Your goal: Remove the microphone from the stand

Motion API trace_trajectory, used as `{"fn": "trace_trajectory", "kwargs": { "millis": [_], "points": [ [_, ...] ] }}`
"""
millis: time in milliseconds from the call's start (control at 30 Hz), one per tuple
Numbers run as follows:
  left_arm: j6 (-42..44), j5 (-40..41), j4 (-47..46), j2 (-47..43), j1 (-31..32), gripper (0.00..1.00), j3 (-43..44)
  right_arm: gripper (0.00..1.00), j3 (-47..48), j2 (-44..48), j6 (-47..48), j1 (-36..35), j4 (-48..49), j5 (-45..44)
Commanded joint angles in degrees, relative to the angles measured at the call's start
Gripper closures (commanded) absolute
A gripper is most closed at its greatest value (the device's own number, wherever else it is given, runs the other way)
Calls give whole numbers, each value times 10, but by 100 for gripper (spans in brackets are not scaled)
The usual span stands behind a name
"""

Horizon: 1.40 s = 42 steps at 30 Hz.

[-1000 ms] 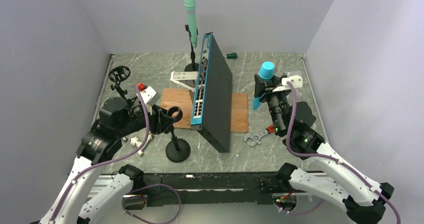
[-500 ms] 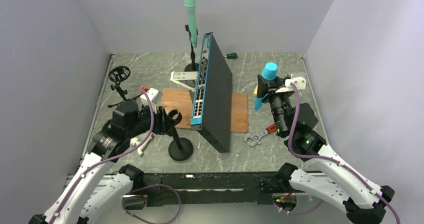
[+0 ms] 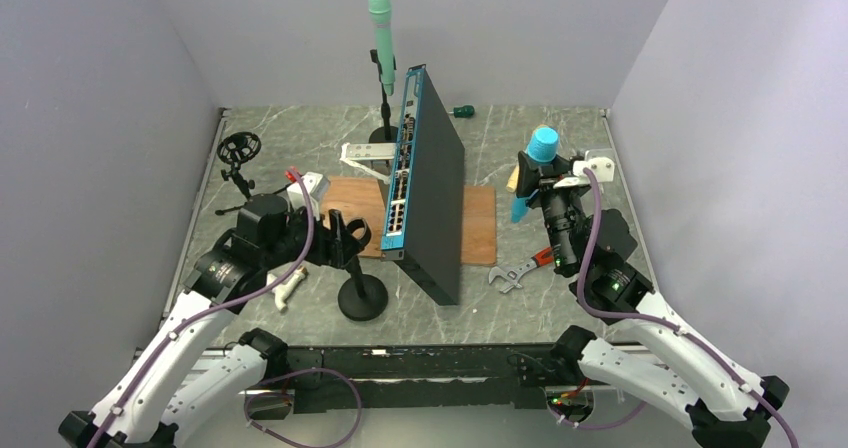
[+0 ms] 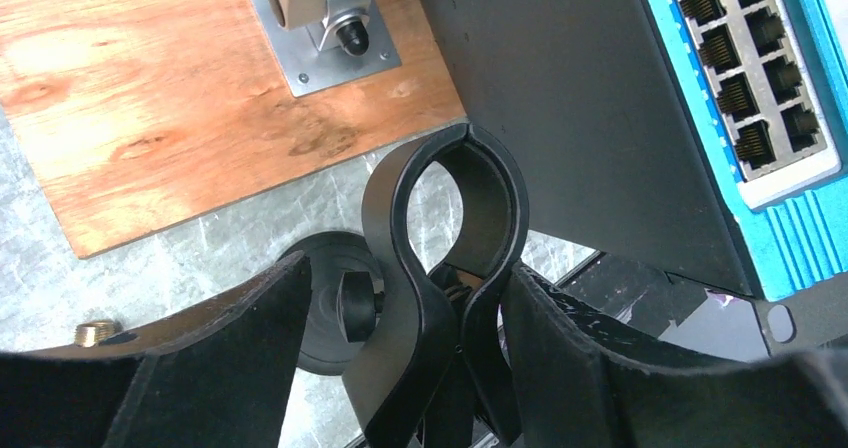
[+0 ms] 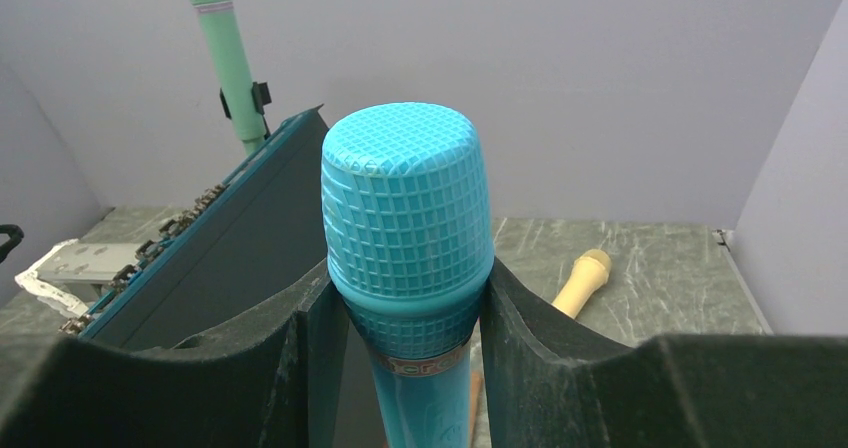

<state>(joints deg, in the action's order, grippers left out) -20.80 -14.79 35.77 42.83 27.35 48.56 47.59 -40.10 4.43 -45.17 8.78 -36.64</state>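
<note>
The blue microphone [image 3: 541, 146] is upright in my right gripper [image 3: 537, 173], clear of any stand and above the right side of the table. In the right wrist view the pads [image 5: 310, 348] press both sides of its grille [image 5: 408, 218]. The black stand [image 3: 362, 296] near the front centre has an empty clip [image 4: 455, 198]. My left gripper [image 3: 335, 238] straddles that clip; one finger [image 4: 560, 348] touches it and the other stands off with a gap. A green microphone [image 3: 381, 28] sits in a second stand at the back.
A tall black and blue network switch [image 3: 425, 188] stands on edge mid-table beside a wooden board [image 3: 350, 203]. A wrench [image 3: 515, 271] and a yellow microphone [image 5: 580, 280] lie at the right. A small black mount [image 3: 238, 150], a metal bracket [image 3: 365, 153] and a screwdriver [image 3: 462, 111] lie farther back.
My left arm has moved down and its fingers now sit around the stand's clip; the stand base slid slightly right. My right gripper shifted slightly right with the blue microphone.
</note>
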Motion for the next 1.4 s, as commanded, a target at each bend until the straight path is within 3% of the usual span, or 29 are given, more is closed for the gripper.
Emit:
{"fn": "trace_trajectory", "kwargs": {
  "millis": [0, 67, 200, 333, 400, 500, 867, 1033, 1200, 1367],
  "points": [
    [9, 39, 67, 12, 7, 27, -12, 100, 0, 4, -5, 5, 28, -6],
    [16, 42, 69, 16, 12, 34, -5, 100, 0, -1, -8, 6, 28, -2],
    [47, 71, 88, 28, 15, 75, 31, 100, -3, -5, -11, 7, 30, 0],
    [86, 96, 100, 34, 14, 87, 71, 100, -8, -6, -13, 9, 33, 0],
    [97, 112, 110, 41, 15, 100, 93, 100, -10, -6, -12, 12, 33, 1],
    [102, 125, 115, 53, 15, 100, 115, 100, -12, -9, -10, 14, 38, 2],
    [55, 291, 193, 155, 15, 100, 260, 100, -18, -10, -12, 27, 40, 16],
    [70, 321, 151, 188, 14, 100, 304, 100, -23, -5, -20, 29, 38, 30],
    [72, 402, 118, 233, 8, 100, 377, 100, -34, 2, -25, 31, 37, 32],
    [51, 413, 71, 278, -49, 100, 412, 100, -36, 10, -28, 32, 30, 31]
  ]
}}
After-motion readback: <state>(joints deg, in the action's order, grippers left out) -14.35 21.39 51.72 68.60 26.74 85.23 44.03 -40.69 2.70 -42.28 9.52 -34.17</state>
